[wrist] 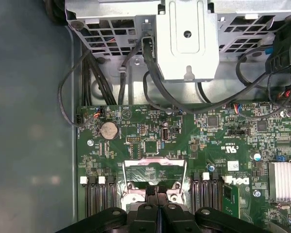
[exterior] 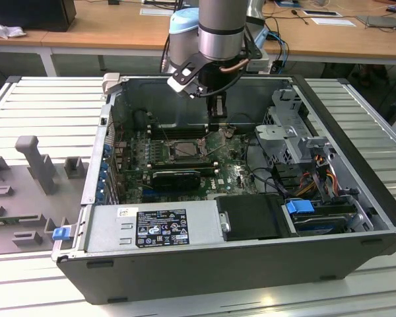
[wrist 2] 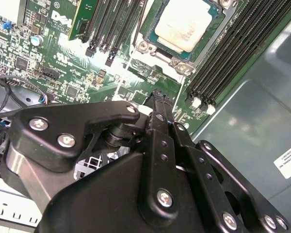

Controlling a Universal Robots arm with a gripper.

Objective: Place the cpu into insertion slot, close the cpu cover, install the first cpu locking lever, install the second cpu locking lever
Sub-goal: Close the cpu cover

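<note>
The cpu (wrist 2: 186, 24), with its pale silver top, lies seated in the insertion slot (wrist 2: 157, 48) on the green board; in the exterior view the slot (exterior: 185, 149) is mid-board inside the open case. The cpu cover (wrist: 155, 161), a thin grey frame plate, stands tilted up off the slot, and green board shows through its window. My gripper (wrist: 156, 188) is shut with nothing between the fingers, its tips right at the cover's near edge; I cannot tell whether they touch. In the exterior view the gripper (exterior: 216, 125) hangs just to the right of the slot.
Long black memory slots (wrist 2: 233, 53) flank the socket on both sides. A grey drive cage (wrist: 186, 39) with black cables (wrist: 150, 82) sits beyond the board. A black card (exterior: 175, 177) and the power supply (exterior: 152, 228) lie nearer the case front. The case wall (wrist 2: 262, 111) is close by.
</note>
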